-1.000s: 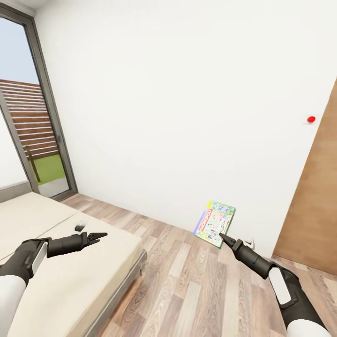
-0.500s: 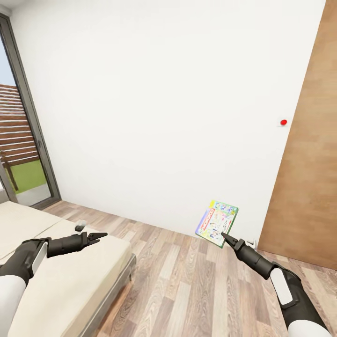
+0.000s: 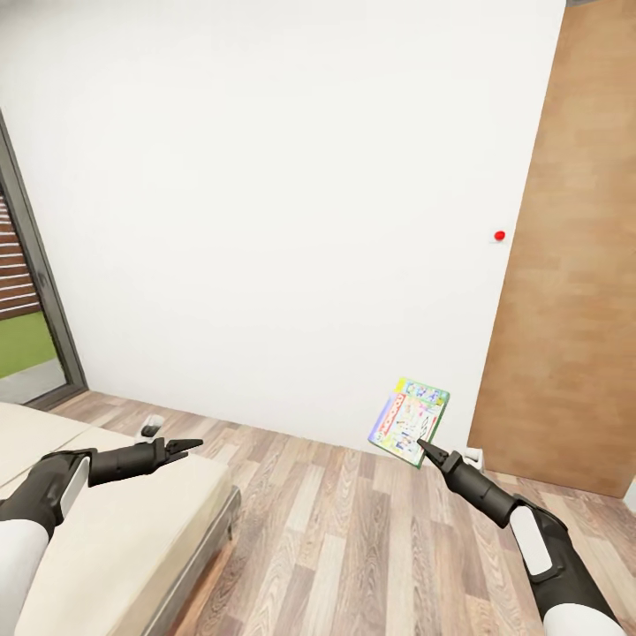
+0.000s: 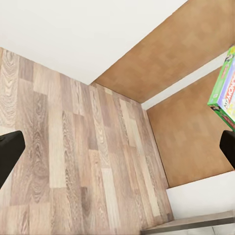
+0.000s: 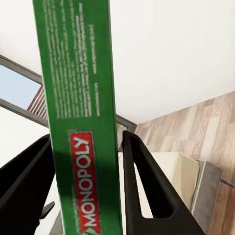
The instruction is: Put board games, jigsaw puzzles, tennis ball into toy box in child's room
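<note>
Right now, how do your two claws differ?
The right claw is shut on the green-edged game box, held up over the floor; the left claw holds nothing. The left claw hangs over the bed, the right beside it near the door. Both are dark and point inward.

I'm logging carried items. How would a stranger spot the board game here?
Start from the wooden door beside the white wall. Just before it, the right gripper holds up the board game, jaws shut on its green "MONOPOLY" edge. It is a flat, pastel multicoloured box.
</note>
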You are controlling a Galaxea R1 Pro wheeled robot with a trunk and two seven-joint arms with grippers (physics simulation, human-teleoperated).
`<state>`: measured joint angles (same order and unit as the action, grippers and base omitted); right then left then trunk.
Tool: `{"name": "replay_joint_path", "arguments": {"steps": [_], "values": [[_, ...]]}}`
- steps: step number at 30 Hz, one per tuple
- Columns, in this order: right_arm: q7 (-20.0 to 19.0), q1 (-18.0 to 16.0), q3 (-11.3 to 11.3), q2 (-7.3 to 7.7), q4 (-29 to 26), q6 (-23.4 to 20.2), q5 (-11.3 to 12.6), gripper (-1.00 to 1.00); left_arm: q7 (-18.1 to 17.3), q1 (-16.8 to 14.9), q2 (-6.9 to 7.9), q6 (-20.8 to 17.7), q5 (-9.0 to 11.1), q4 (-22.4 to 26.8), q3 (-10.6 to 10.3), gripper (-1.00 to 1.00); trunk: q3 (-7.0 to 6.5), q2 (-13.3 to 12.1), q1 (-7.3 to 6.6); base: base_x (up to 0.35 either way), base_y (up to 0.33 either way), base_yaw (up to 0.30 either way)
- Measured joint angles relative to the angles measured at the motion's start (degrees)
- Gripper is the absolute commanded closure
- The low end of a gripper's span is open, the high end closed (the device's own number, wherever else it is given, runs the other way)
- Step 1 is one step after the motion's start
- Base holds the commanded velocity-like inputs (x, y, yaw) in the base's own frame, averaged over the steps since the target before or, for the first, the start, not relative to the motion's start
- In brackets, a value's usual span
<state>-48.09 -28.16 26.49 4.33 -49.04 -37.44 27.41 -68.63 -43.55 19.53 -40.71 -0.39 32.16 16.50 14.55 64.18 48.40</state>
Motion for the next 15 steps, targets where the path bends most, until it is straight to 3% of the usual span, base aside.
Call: {"name": "replay_joint_path", "arguments": {"steps": [4, 15], "values": [[0.1, 0.0, -0.2, -0.03, 0.0, 0.0, -0.2, 1.00, 0.0, 0.0, 0.00, 0.0, 0.0, 0.0, 0.0, -1.00, -0.03, 0.0, 0.00, -0.003, 0.002, -0.079], [-0.2, 0.0, -0.1, -0.01, 0.0, -0.2, 0.0, 1.00, 0.0, 0.0, -0.01, 0.0, 0.0, 0.0, -0.1, -1.00, -0.04, 0.0, 0.00, 0.000, 0.000, -0.254]]}}
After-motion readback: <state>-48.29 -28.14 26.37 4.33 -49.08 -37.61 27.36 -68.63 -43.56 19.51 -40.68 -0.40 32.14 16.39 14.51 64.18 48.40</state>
